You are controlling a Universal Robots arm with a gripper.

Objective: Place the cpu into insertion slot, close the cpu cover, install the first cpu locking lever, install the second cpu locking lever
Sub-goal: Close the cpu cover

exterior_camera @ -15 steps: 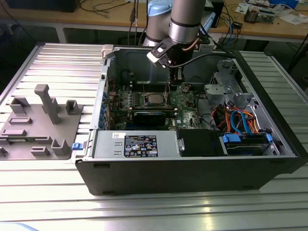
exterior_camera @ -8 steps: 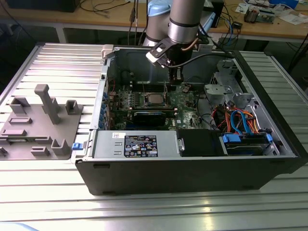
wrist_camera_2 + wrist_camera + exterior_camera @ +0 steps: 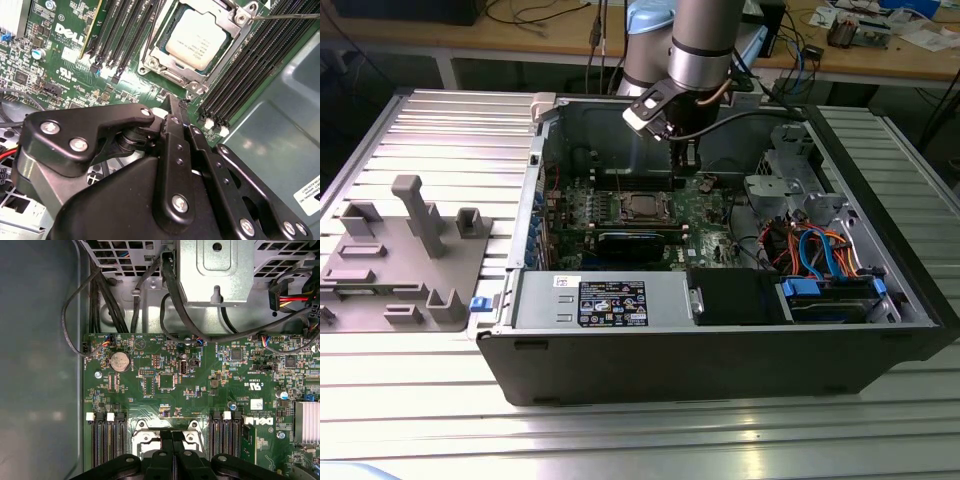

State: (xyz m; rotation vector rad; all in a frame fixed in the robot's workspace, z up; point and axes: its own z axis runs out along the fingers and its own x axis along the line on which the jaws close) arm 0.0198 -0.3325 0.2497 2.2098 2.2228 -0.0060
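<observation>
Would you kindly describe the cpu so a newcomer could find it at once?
Inside the open computer case, find the green motherboard. Near its middle, between two banks of long black memory slots, sits a silver-framed square socket. The cpu is the flat silvery-grey square lying in that frame, the only smooth pale metal face among them.

A white logo [image 3: 67, 31] is showing on the green circuit board [image 3: 50, 62], grey print is covering the small silvery-grey square cpu [image 3: 196, 40], and a black sticker [image 3: 612, 303] is sitting on the grey metal box [image 3: 540, 300].
</observation>
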